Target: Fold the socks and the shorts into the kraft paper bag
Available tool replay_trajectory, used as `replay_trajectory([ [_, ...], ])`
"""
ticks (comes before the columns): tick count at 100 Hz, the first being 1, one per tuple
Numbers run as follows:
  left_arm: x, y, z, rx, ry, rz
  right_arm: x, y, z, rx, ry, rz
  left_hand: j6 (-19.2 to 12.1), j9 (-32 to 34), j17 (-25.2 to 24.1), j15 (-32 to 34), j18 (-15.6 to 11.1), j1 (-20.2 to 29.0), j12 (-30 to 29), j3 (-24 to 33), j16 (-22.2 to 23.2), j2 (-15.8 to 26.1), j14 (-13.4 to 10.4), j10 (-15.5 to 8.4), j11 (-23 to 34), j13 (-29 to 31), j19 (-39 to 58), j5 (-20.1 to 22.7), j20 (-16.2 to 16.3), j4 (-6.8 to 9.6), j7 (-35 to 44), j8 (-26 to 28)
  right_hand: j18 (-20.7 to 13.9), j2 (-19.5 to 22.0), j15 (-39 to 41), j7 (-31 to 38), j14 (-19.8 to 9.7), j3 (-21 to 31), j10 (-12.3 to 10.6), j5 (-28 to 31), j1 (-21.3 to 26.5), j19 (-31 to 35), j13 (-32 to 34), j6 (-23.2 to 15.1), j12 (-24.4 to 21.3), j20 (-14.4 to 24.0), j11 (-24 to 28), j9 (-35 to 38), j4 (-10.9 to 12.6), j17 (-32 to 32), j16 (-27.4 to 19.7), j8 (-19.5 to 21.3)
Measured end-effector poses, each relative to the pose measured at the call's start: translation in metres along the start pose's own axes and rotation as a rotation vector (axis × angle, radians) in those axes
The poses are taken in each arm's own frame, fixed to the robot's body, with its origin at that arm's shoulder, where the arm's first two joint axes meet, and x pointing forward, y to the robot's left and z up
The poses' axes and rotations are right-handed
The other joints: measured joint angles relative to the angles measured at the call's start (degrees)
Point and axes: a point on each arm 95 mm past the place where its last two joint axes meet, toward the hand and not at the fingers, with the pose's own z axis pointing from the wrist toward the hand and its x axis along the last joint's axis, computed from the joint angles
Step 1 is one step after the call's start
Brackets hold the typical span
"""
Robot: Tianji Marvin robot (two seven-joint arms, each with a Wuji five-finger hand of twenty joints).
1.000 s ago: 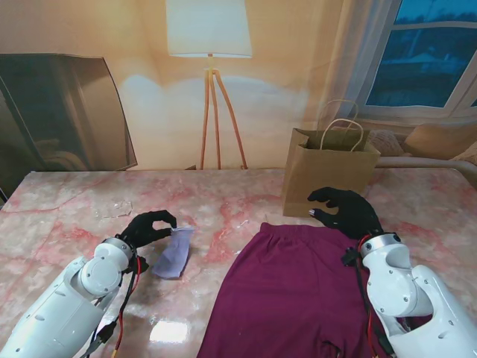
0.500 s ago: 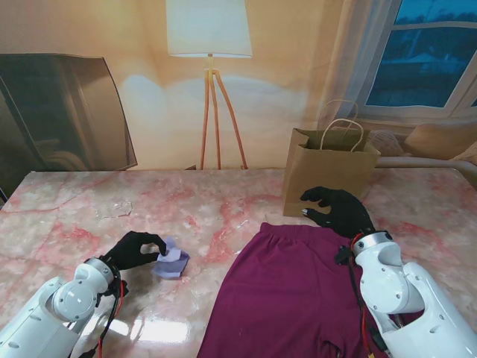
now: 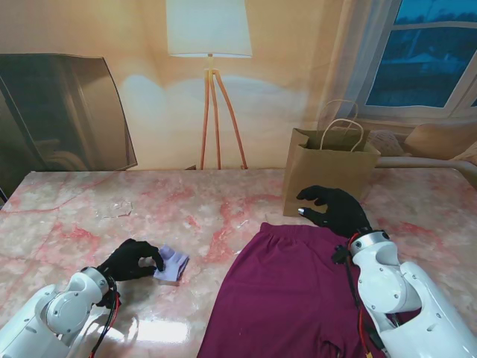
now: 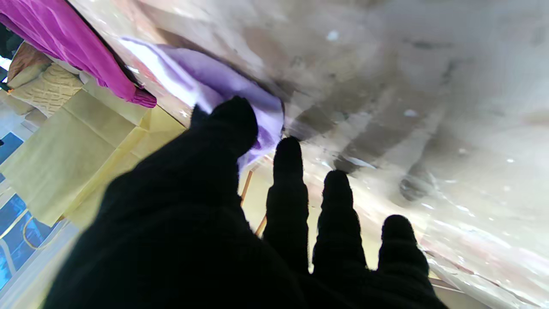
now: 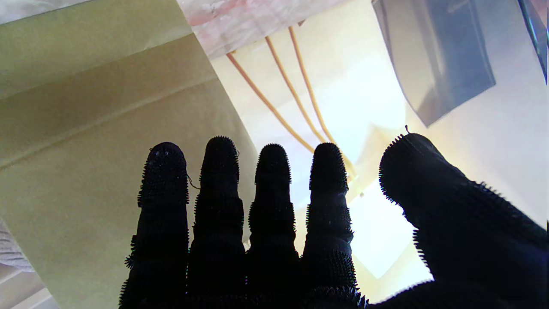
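Observation:
A lavender sock (image 3: 174, 263) lies folded into a small bundle on the pink marble table (image 3: 223, 209), left of the shorts. My left hand (image 3: 132, 259) rests at its left edge, with thumb and forefinger on the fabric; the left wrist view shows the thumb on the sock (image 4: 223, 73). The maroon shorts (image 3: 287, 294) are spread flat in the middle-right, waistband farther from me. My right hand (image 3: 333, 209) hovers open over the waistband, fingers spread, holding nothing. Just beyond it the kraft paper bag (image 3: 328, 170) stands upright; it fills the left part of the right wrist view (image 5: 85, 128).
A scrap of clear plastic (image 3: 113, 207) lies on the table at the far left. Behind the table hangs a backdrop with a floor lamp (image 3: 210, 89) and a dark panel (image 3: 59, 112). Cushions (image 3: 440, 142) sit at the back right.
My left hand drew the sock's far end toward me, folding it from a long strip into a short bundle, and sank to the table. The right hand crept slightly left and farther.

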Motion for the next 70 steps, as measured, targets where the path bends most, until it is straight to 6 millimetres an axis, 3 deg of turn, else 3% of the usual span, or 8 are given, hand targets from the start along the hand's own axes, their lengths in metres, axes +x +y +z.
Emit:
replay_trajectory([
  [8,0.0,-0.001,-0.002,-0.011,-0.003,0.007,0.0,0.0,0.0,-0.002,-0.001,0.002,3.2,-1.2,0.0,0.0,0.0,1.3,-0.8,4.3,-0.3,1.1,0.0,0.3,-0.9,-0.7,-0.1,2.0,0.0,0.0,-5.8,-5.9,0.0,0.6,0.0,0.0,0.0,0.0,0.0,0.0,0.0,0.0,0.0,0.0,0.0,0.0,0.0,0.0,0.0,0.0,0.0,0.0],
  [24,0.0,-0.01,-0.01,-0.038,0.001,0.014,-0.001,0.002,-0.002,-0.009,-0.005,0.004,5.2,-1.8,0.0,-0.4,0.0,1.1,-2.8,17.3,-0.6,1.2,1.4,0.4,-2.4,-1.8,-1.0,2.1,-1.3,0.0,-13.7,-6.5,0.0,0.6,0.0,0.0,0.0,-0.5,0.0,0.0,0.0,0.0,0.0,0.0,0.0,0.0,0.0,0.0,1.2,0.0,0.0,0.0],
  [36,0.003,-0.021,-0.017,0.008,0.016,-0.028,-0.001,0.002,-0.003,-0.012,-0.007,0.003,6.6,-1.8,0.0,-1.3,0.7,-4.7,-4.0,20.2,-1.3,-1.0,1.8,0.4,-3.5,-1.8,-0.9,2.2,-1.3,0.0,-14.7,-6.7,0.0,0.6,0.0,0.0,0.0,-0.9,0.0,0.0,-0.1,0.0,0.0,0.0,0.0,0.0,0.0,0.0,1.2,0.0,0.0,0.0],
  [50,0.01,-0.033,-0.021,0.051,0.034,-0.014,-0.001,0.002,-0.003,-0.014,-0.006,0.004,6.4,-1.7,-0.1,-2.0,1.1,-5.9,-4.1,16.9,-1.3,-5.6,2.2,0.4,-3.6,-0.9,0.1,4.3,-0.1,0.0,-12.6,-8.1,0.0,0.6,0.0,0.0,0.0,-0.9,0.0,0.0,-0.1,0.0,0.0,0.0,0.0,0.0,0.0,0.0,1.2,0.0,0.0,0.0],
  [61,0.014,-0.041,-0.02,0.121,0.035,-0.01,0.0,0.003,-0.003,-0.018,-0.006,0.004,6.1,-1.7,-0.6,-2.1,2.1,-8.7,-4.1,12.4,-1.3,-5.6,2.7,0.4,-3.6,-0.5,0.8,4.9,1.3,0.0,-9.8,-10.8,0.0,0.6,0.0,0.0,0.0,-0.9,0.0,0.0,-0.1,0.0,0.0,0.0,0.0,0.0,0.0,0.0,1.2,0.0,0.0,0.0],
  [70,0.017,-0.045,-0.019,0.137,0.037,-0.027,0.0,0.003,-0.004,-0.02,-0.007,0.005,6.0,-1.6,-0.7,-3.3,2.5,-12.6,-4.1,4.0,-1.3,-5.6,2.9,0.4,-4.1,-0.5,0.7,6.3,1.3,0.0,-6.9,-12.2,0.0,0.6,0.0,0.0,0.0,-0.9,0.0,0.0,-0.1,0.0,0.0,0.0,0.0,0.0,0.0,0.0,1.2,0.0,0.0,0.0],
])
